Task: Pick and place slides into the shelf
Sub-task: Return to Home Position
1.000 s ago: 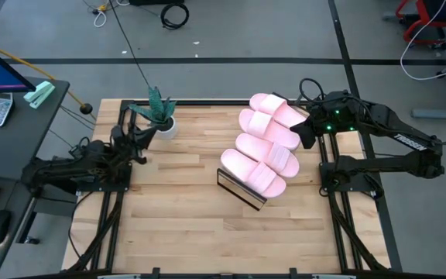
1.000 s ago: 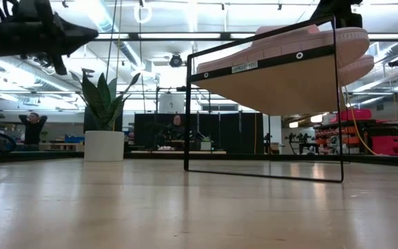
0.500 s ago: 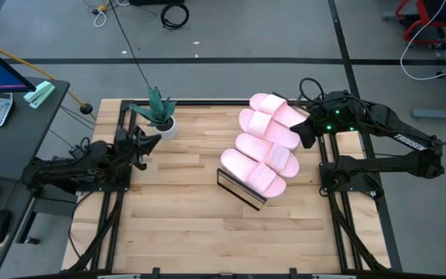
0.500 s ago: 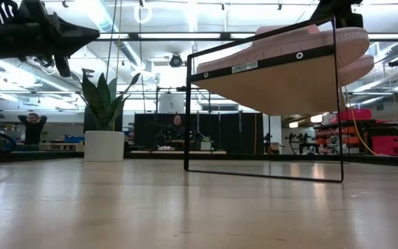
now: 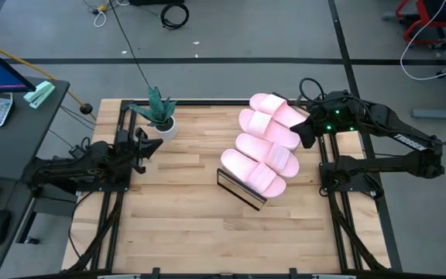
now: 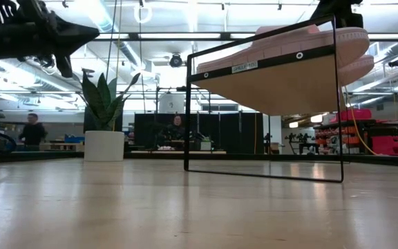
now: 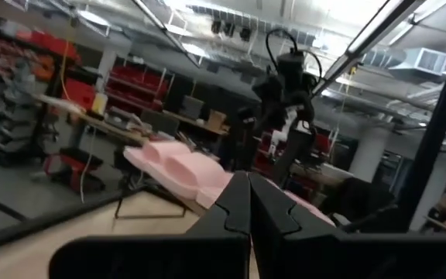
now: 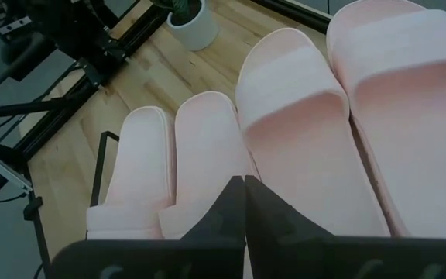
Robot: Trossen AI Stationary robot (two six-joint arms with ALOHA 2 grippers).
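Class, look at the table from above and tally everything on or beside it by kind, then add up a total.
Pink slides: 4
Shelf: 1
Potted plant: 1
Robot arms: 2
Total: 8

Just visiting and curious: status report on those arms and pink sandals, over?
Left tool shut, empty, beside the potted plant. Right tool shut, empty, beside the shelf. Four slides lying on the shelf. Nothing seen in the way.
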